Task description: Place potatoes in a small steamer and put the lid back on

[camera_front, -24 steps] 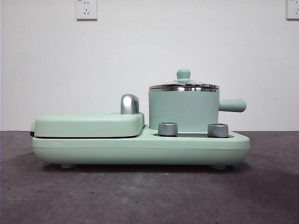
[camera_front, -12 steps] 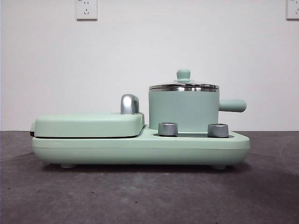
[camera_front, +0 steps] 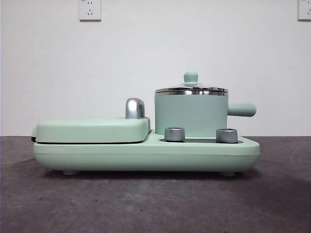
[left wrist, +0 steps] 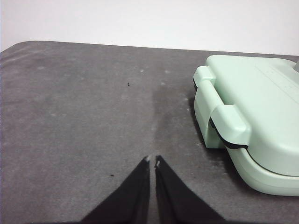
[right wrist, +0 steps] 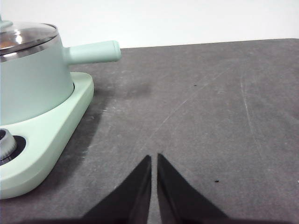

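Even, soft light from above fills all three views; the white wall (camera_front: 155, 63) is bright, nearly washed out. The appliance base (camera_front: 146, 155) casts a faint shadow onto the grey desk (camera_front: 155, 204). The glass lid (right wrist: 23, 35) shows mild glare. Wrist views look slightly soft.

Low front view, two wrist views

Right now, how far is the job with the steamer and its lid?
The lid sits on the small steamer. No potato shows in any view; whether one is inside cannot be seen. Nothing is in hand: the left gripper and right gripper are shut, empty, beside the appliance.
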